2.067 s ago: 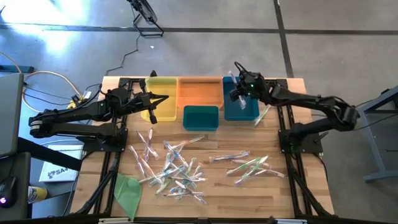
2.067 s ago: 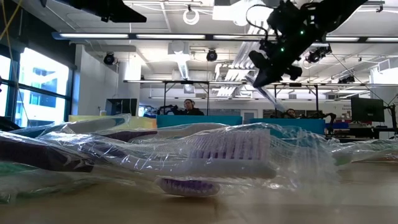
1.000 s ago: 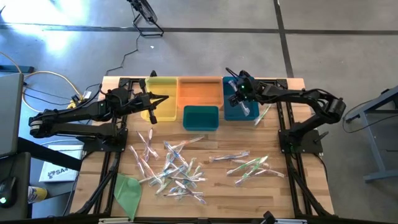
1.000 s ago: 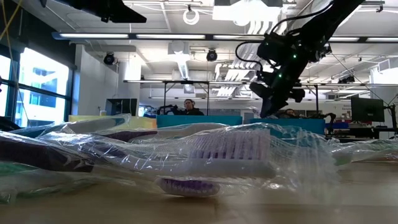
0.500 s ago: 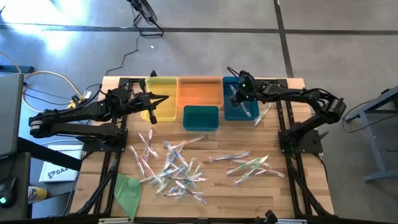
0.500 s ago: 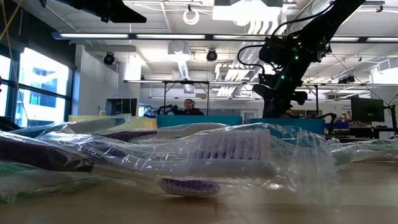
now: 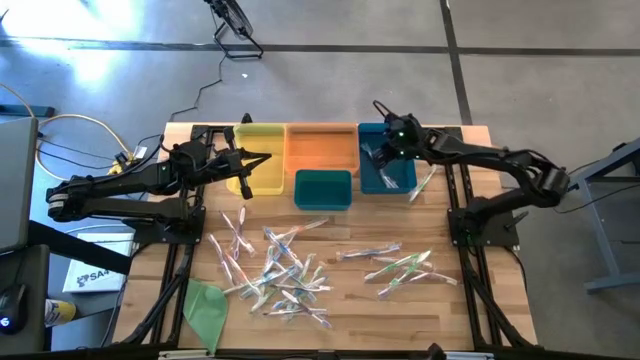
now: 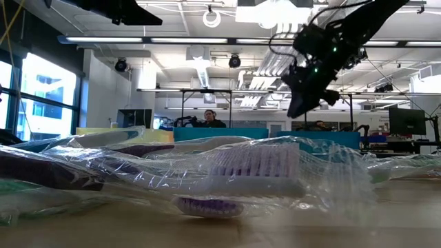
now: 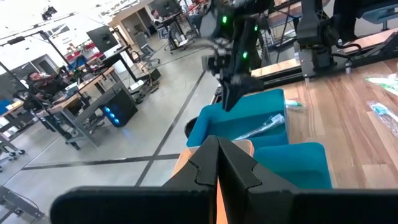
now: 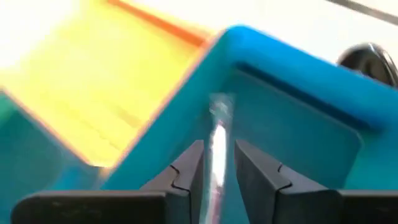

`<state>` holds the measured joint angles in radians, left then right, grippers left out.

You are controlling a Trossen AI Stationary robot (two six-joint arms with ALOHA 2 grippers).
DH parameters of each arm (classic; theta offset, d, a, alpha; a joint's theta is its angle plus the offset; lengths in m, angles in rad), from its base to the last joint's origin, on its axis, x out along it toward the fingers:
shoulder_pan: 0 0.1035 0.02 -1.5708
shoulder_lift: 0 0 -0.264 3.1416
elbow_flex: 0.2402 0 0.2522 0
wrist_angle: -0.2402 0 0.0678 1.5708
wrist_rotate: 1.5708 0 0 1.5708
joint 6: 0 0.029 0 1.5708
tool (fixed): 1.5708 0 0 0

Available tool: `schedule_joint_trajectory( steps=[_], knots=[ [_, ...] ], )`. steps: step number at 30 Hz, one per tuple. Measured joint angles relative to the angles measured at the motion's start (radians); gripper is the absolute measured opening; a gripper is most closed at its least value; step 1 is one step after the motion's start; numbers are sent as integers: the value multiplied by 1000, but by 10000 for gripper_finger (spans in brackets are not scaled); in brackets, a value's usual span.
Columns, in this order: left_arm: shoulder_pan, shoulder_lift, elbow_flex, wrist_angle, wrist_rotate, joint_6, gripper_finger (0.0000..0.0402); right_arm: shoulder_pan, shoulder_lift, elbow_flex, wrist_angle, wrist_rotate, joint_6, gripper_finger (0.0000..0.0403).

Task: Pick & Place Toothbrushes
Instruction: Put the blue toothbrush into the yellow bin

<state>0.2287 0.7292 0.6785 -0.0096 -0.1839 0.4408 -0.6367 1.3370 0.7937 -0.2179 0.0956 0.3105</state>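
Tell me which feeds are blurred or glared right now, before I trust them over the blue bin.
Right wrist view: motion-blurred, the blue bin and the toothbrush between the right hand fingers smeared. Low view: wrapped toothbrushes fill the foreground with shiny plastic glare, ceiling lights bright behind. High view: sharp, with a sunlit patch on the floor at upper left. Left wrist view: mostly clear, the other arm slightly blurred.

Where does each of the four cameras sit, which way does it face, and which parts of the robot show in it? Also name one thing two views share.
High view: above the table, looking straight down; both arms, the toothbrushes.
Low view: at tabletop height, facing the room; right claw overhead.
Left wrist view: on the left arm, facing the blue bin; own shut left claw.
Right wrist view: on the right arm, facing down into the blue bin; own fingers beside a wrapped toothbrush.
Shared: both wrist views show the blue bin.
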Motion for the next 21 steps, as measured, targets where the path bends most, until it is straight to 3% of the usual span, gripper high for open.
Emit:
schedule_joint_trajectory(
  steps=[9, 21],
  knots=[
    [0, 0, 0, 0, 0, 0, 0, 99, -173, 0, 126, -150, 55, 40],
    [0, 0, 0, 1, 0, -7, 0, 267, -232, 0, 211, -147, 60, 14]
  ],
)
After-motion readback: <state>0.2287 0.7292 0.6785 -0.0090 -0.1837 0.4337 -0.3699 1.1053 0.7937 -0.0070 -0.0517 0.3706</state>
